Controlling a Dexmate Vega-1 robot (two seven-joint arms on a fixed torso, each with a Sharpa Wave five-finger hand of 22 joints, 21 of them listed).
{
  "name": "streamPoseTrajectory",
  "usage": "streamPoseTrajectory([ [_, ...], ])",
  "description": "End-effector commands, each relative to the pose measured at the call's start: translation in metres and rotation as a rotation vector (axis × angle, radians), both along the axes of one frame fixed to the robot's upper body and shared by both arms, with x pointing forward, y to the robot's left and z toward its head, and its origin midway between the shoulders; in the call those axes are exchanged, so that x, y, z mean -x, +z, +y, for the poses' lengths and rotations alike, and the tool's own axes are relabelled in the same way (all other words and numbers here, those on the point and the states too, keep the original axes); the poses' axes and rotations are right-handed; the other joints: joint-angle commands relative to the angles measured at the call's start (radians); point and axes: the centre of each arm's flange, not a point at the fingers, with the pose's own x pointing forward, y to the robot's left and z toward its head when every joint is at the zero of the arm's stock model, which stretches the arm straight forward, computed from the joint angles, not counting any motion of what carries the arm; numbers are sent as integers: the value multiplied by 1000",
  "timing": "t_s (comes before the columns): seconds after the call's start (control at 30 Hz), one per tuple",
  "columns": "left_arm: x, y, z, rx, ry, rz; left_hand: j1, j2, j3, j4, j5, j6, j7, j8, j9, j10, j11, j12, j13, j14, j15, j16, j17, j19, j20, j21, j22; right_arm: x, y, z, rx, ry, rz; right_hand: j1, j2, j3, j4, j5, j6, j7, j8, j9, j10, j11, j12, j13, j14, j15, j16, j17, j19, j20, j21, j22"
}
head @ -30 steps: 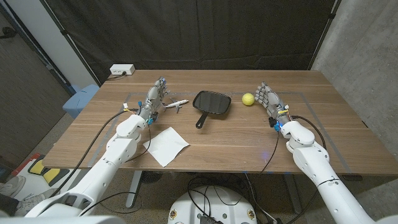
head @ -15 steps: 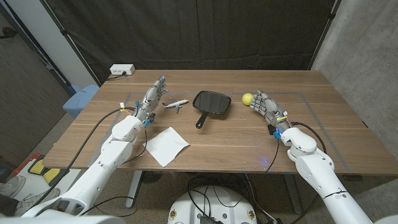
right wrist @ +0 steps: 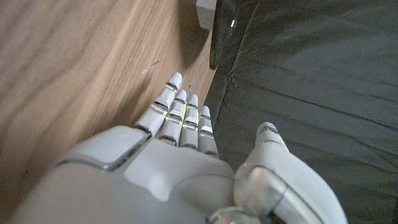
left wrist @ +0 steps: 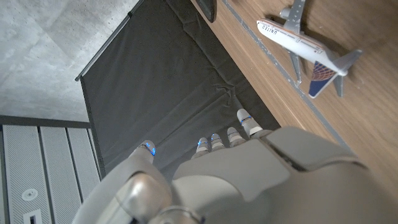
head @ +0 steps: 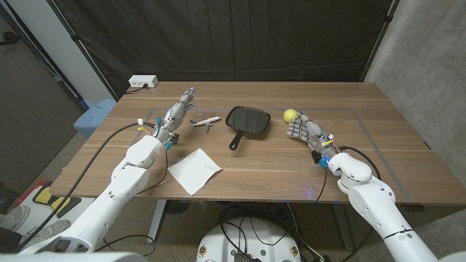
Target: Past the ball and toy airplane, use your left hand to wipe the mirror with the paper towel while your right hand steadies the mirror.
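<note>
A black hand mirror (head: 248,119) lies at the table's middle, its handle toward me. The white toy airplane (head: 206,121) (left wrist: 305,45) sits just left of it. A yellow ball (head: 290,115) lies to its right. The white paper towel (head: 194,170) lies flat near the front edge, nearer than the airplane. My left hand (head: 177,110) (left wrist: 249,180) hovers left of the airplane, fingers stretched out, holding nothing. My right hand (head: 301,129) (right wrist: 168,155) stands just in front of the ball, fingers extended, nothing in it, apart from the mirror.
A white power strip (head: 143,82) sits at the table's far left corner. A blue object (head: 95,116) stands beyond the left edge. A dark curtain hangs behind the wooden table (head: 378,131). Tape lines mark a rectangle on the tabletop.
My right hand has dropped from beside the ball to just in front of it, drifting toward the mirror. My left hand has turned a little, and the arm shifted slightly left.
</note>
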Motion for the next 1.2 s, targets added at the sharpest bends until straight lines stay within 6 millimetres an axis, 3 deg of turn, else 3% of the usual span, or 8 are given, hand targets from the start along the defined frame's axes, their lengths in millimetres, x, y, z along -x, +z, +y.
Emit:
streamPoseTrajectory([
  [0.03,17,6,4,-118,87,-62,31,-13,2,-20,-2,33,-7,12,5,32,2,10,6,11,-4,7,1,-24,18,-7,2,5,-3,12,56,67,71,8,1,4,-7,-2,20,4,6,2,24,8,5,4,21,5,5,5,22,1,9,5],
  [0.07,18,7,4,-128,94,-66,40,-16,2,-26,-4,48,-9,14,5,44,-2,11,6,24,-1,9,1,-22,36,-9,3,5,-2,13,63,72,75,8,1,4,-7,-2,23,5,6,2,31,10,5,4,31,7,6,6,24,0,10,5],
  [0.2,24,8,7,-170,118,-76,59,-20,4,-39,-7,93,-13,23,5,78,-1,16,6,47,-2,10,1,-10,47,-13,4,6,0,18,81,102,101,10,6,7,-9,-2,36,8,7,2,50,10,7,4,54,5,7,6,47,-5,19,6],
  [0.53,37,15,12,-301,142,-106,100,-23,9,-65,-14,156,-9,26,6,154,-12,26,6,108,-13,15,1,19,50,-19,5,8,2,30,126,169,161,34,15,23,-25,-1,70,27,6,3,103,18,9,4,121,5,7,5,130,-14,52,7],
  [1.07,42,25,16,-466,116,-107,143,-30,14,-93,-22,194,-10,23,7,198,-25,24,7,149,-32,13,1,46,32,-24,5,6,5,46,143,314,273,41,25,31,-28,-1,79,37,2,4,118,25,3,5,136,17,0,7,123,-13,52,9],
  [1.2,44,27,17,-507,118,-107,166,-33,16,-109,-26,245,-6,34,7,220,-28,22,7,163,-42,10,1,52,31,-29,5,5,6,52,153,355,292,41,30,34,-26,-1,81,36,1,4,126,28,3,5,145,15,1,8,137,-11,59,10],
])
